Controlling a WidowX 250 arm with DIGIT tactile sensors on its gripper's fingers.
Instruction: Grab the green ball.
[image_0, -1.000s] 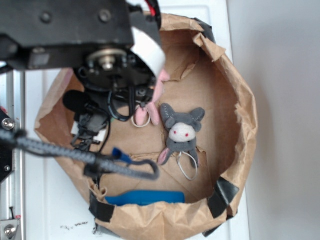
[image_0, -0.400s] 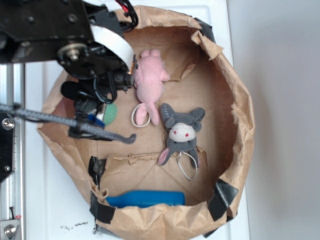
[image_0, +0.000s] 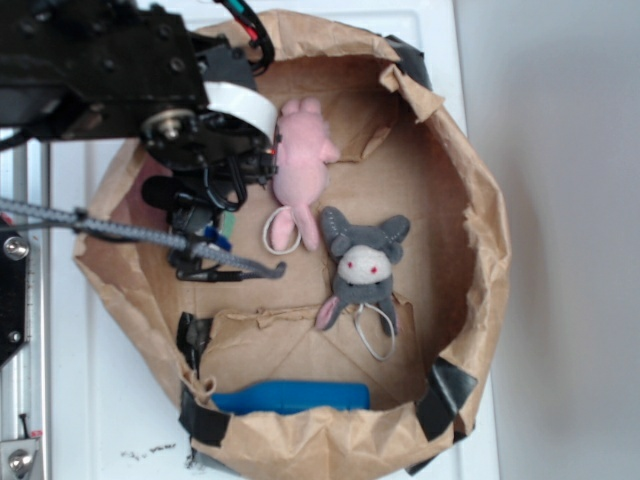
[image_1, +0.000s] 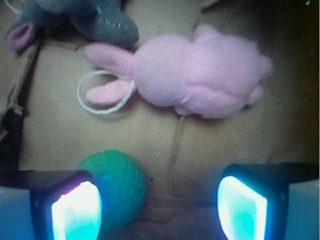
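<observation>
Lowered since a moment ago, the spread claw (image_1: 159, 207) flanks the green ball (image_1: 114, 187); no readable writing anywhere.

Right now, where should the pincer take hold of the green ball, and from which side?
Grip the green ball across its round middle, coming straight down. It has no handle or edge, so only its widest part suits. The open pincer sits off-centre, the ball against one finger, so probably shift toward it first. The pink plush lies clear.

surface: white panelled tabletop (image_0: 440, 40), dark specks at its near edge | right: plain grey wall (image_0: 570, 240) | left: metal rail (image_0: 25, 330) with screws | light: soft, even daylight
</observation>
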